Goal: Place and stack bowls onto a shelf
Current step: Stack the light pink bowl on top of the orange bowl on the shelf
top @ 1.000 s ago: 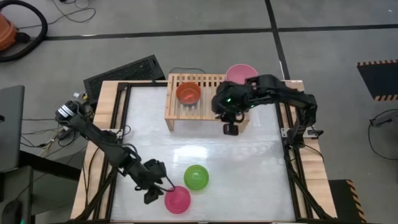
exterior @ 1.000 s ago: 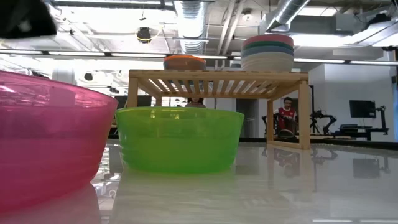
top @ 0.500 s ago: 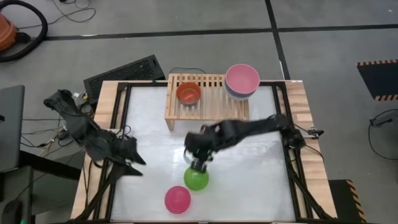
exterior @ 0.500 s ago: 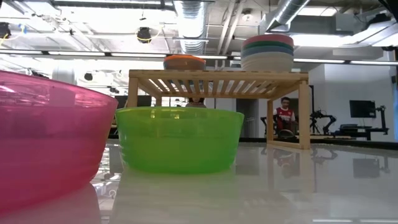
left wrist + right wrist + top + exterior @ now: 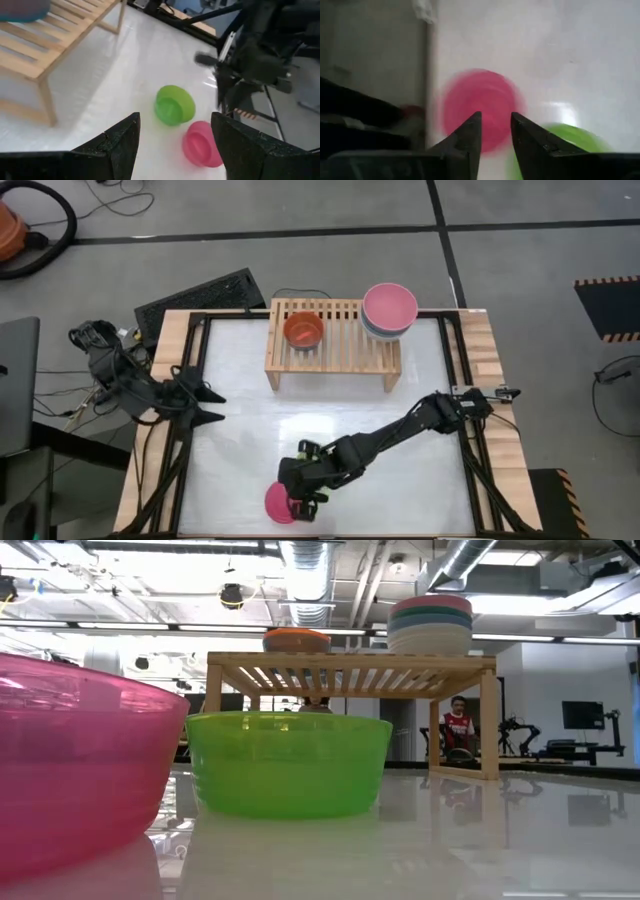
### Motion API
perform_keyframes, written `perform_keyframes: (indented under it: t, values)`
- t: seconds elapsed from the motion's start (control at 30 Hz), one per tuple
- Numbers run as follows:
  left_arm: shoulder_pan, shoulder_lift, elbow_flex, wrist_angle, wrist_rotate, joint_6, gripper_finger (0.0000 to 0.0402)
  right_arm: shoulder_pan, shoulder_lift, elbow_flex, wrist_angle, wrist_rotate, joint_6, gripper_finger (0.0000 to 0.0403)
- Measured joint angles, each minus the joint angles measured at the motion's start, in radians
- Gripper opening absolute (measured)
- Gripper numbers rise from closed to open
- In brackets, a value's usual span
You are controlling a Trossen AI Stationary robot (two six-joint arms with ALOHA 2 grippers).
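From above, the right gripper (image 5: 307,502) sits near the front edge of the surface (image 5: 420,450), covering the lime green bowl and overlapping the magenta bowl (image 5: 277,504), so only the magenta bowl's left part shows. How its jaws stand cannot be told here. The left gripper (image 5: 212,405) waits over the surface's left edge. On the shelf (image 5: 340,352) at the back edge, the red-orange bowl (image 5: 303,330) sits toward the left end and a stack topped by a pale pink bowl (image 5: 389,308) sits on the right end.

At table height, the magenta bowl (image 5: 80,770) is cut off at the left, just beside the lime green bowl (image 5: 289,762); no gripper shows. Behind stands the shelf (image 5: 350,670), then a room with ceiling ducts and a seated person (image 5: 459,728).

In the left wrist view, the left jaws stand spread and empty, well apart from both small bowls.

The right wrist view is blurred: the right jaws stand slightly apart, holding nothing, directly over the magenta bowl (image 5: 480,107), with the lime green bowl (image 5: 575,137) beside it.
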Motion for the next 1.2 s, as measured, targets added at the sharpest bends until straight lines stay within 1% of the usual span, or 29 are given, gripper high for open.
perform_keyframes:
  t: [0.03,0.1,0.17,0.27,0.33,0.4,0.5,0.57,0.63,0.73,0.8,0.87,0.93,1.0,1.1,1.13,1.2]
  values:
    - [0.000,0.002,0.000,-0.007,-0.006,0.000,0.0229,0.000,0.000,-0.001,-0.013,0.013,0.000,0.0138]
    - [0.000,0.008,0.000,-0.022,-0.010,-0.001,0.0229,-0.003,0.008,0.002,0.022,-0.006,0.012,0.0162]
    - [0.000,0.019,0.000,-0.033,-0.011,0.000,0.0229,0.007,0.014,0.000,0.000,-0.020,0.009,0.0190]
    - [0.000,0.028,0.000,-0.033,-0.007,0.007,0.0229,0.031,0.064,0.001,0.039,-0.043,-0.068,0.0226]
    - [0.000,0.035,0.000,-0.032,-0.004,0.018,0.0229,0.050,0.082,-0.005,0.008,-0.060,-0.155,0.0240]
    - [0.000,0.035,0.000,-0.033,-0.004,0.028,0.0229,0.065,0.102,0.001,0.077,-0.063,-0.246,0.0244]
    - [0.000,0.041,0.000,-0.033,0.000,0.035,0.0229,0.084,0.100,-0.002,0.039,-0.068,-0.350,0.0243]
    - [0.000,0.040,0.000,-0.037,0.000,0.035,0.0229,0.084,0.113,0.002,0.074,-0.082,-0.373,0.0241]
    - [0.000,0.040,0.000,-0.044,0.000,0.035,0.0229,0.085,0.116,-0.001,0.029,-0.099,-0.394,0.0241]
    - [0.000,0.041,0.000,-0.046,-0.006,0.035,0.0229,0.081,0.129,0.000,0.048,-0.130,-0.419,0.0240]
    - [0.000,0.040,0.000,-0.046,-0.007,0.035,0.0229,0.077,0.141,0.000,0.031,-0.130,-0.436,0.0240]
    - [0.000,0.041,0.000,-0.046,-0.010,0.035,0.0229,0.070,0.157,0.002,0.058,-0.132,-0.450,0.0240]
    - [0.000,0.041,0.000,-0.048,-0.014,0.036,0.0229,0.069,0.169,-0.002,0.031,-0.139,-0.462,0.0240]
    - [0.000,0.040,0.000,-0.049,-0.016,0.036,0.0229,0.061,0.188,0.001,0.057,-0.155,-0.482,0.0240]
    - [0.000,0.040,0.000,-0.050,-0.016,0.036,0.0229,0.063,0.206,0.000,0.019,-0.155,-0.512,0.0240]
    - [0.000,0.040,0.000,-0.051,-0.016,0.036,0.0229,0.062,0.212,0.000,0.038,-0.155,-0.515,0.0239]
    - [0.000,0.040,0.000,-0.052,-0.016,0.035,0.0229,0.062,0.218,-0.001,0.022,-0.150,-0.524,0.0231]
